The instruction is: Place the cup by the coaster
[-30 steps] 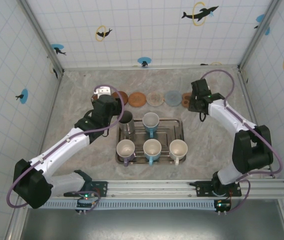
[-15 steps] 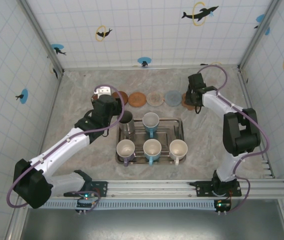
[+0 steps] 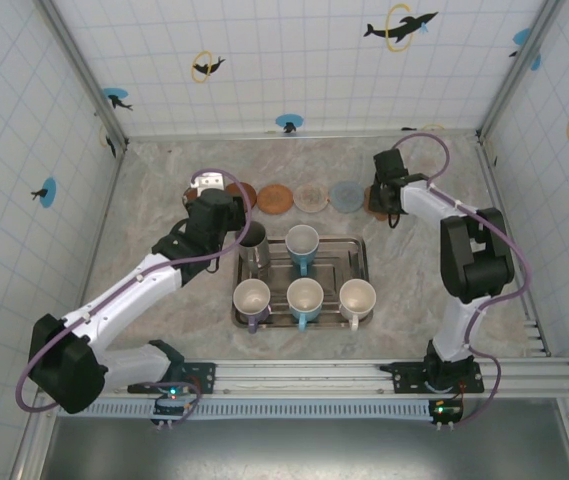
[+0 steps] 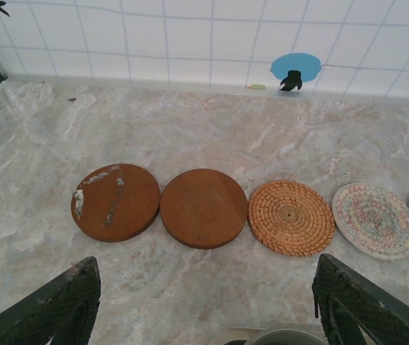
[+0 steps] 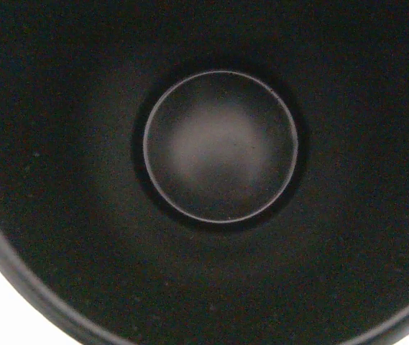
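A tray [image 3: 360,263] holds three pale cups [image 3: 305,297], a blue cup [image 3: 302,245] and, at its back-left corner, a steel cup [image 3: 253,243] under the left gripper [image 4: 205,260], fingers wide apart. Beyond lie the coasters [image 4: 204,208]; at the row's right end the right gripper [image 3: 384,195] looks into a dark cup [image 5: 218,144], and I cannot tell its grip.

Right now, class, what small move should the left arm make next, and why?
Probably none, just keep the left gripper still: its fingers stand open, and the right arm is the one at work by the coasters.
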{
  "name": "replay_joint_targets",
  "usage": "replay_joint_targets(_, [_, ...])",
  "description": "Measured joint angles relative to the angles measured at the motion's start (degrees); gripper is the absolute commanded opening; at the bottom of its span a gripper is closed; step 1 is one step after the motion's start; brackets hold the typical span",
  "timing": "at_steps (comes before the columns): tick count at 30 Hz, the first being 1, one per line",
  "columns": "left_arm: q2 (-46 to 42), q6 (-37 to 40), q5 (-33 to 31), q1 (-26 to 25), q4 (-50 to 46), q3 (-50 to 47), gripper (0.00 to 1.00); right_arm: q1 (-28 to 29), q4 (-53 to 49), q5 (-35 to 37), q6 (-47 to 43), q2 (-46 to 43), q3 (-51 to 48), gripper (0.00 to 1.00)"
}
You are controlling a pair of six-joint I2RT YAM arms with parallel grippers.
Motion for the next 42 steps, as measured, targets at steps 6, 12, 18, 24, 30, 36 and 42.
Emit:
replay_joint_targets(6, [0.3, 0.0, 0.0, 0.0, 0.0, 0.2, 0.78, -0.1, 1.4, 0.0, 0.0, 0.1, 0.0, 0.00])
replay_joint_targets(12, [0.5, 0.0, 0.0, 0.0, 0.0, 0.2, 0.78, -0.2, 1.4, -0.2, 0.0, 1.4, 0.0, 0.00])
replay_joint_targets(18, [0.7, 0.0, 0.0, 0.0, 0.0, 0.2, 0.78, -0.4, 1.4, -0.2, 0.0, 1.8, 0.0, 0.00])
replay_joint_targets(24, [0.7, 0.0, 0.0, 0.0, 0.0, 0.3, 0.78, -0.6, 1.4, -0.5, 0.0, 1.9, 0.0, 0.00])
replay_joint_targets(30, [0.7, 0.0, 0.0, 0.0, 0.0, 0.3, 0.78, -0.7, 1.4, -0.7, 0.1, 1.9, 0.0, 0.00])
replay_joint_targets(36, [0.7, 0.0, 0.0, 0.0, 0.0, 0.3, 0.78, -0.7, 1.4, -0.9, 0.5, 1.9, 0.0, 0.25])
replay_joint_targets(42, [0.7, 0.0, 0.0, 0.0, 0.0, 0.3, 0.78, -0.7, 2.6, -1.1, 1.0, 1.9, 0.0, 0.45])
